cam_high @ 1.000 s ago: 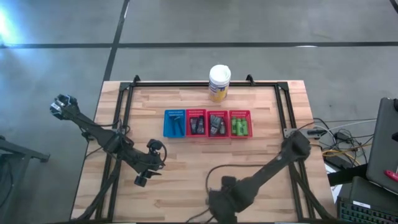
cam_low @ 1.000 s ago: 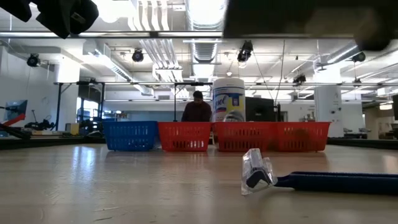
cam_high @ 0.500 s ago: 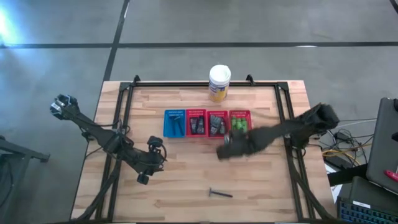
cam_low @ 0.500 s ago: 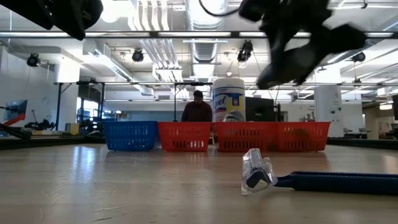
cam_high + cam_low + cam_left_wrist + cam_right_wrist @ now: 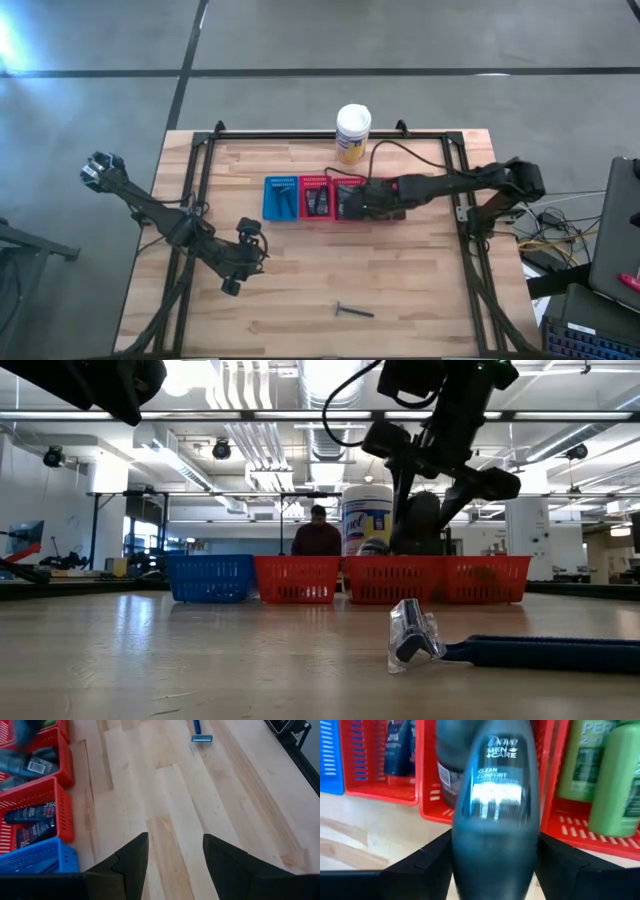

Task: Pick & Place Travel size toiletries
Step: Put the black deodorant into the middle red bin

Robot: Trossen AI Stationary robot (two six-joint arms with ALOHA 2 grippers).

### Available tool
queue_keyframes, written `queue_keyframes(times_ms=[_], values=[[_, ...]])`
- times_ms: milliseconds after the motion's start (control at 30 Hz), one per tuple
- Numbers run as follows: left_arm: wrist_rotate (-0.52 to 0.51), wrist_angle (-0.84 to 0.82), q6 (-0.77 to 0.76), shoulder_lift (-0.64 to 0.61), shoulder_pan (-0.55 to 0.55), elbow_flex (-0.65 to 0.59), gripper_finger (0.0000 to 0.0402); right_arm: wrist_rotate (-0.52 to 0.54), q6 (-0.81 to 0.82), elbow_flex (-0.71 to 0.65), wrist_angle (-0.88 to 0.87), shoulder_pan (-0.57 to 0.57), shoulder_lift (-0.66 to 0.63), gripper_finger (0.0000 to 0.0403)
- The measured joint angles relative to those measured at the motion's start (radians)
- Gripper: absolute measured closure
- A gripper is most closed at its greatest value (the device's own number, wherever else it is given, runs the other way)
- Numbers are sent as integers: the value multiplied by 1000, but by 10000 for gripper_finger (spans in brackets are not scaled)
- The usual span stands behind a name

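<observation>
1. The task looks nearly done: the row of one blue and three red slotted plastic baskets [image 5: 335, 199] on the pale wooden plank tabletop [image 5: 400, 290] already holds most toiletries, with bright green mini bottles [image 5: 605, 775] in the end red basket and dark blue tubes [image 5: 32, 815] in another.
2. The right pincer [image 5: 495, 865] hangs over the red baskets, pinching a dark grey oval Dove deodorant tube [image 5: 495, 805] between its fingers; it likely has yet to be set down with the other grey tubes.
3. One blue-handled razor with a clear cap [image 5: 415, 637] lies alone near the tabletop's front edge, apparently left to pick.
4. The left pincer [image 5: 172, 862] waits spread and empty over bare planks.
5. Behind the baskets stands a white-lidded yellow canister [image 5: 353, 133]; beyond is a bright workshop room with a seated person [image 5: 317, 535].
</observation>
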Motion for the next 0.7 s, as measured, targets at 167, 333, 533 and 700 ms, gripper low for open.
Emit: queue_keyframes(times_ms=[167, 333, 533, 700], values=[[-19, 0, 3, 0, 0, 0, 209, -5, -30, 9, 5, -15, 36, 170], [-21, 2, 12, 0, 0, 0, 209, 0, -70, 51, 4, -12, 66, 181], [-21, 3, 12, 0, 0, 0, 209, 77, -90, 60, -2, -37, 78, 169], [-20, 5, -5, 0, 0, 0, 209, 172, -90, 69, -2, -34, 77, 157]])
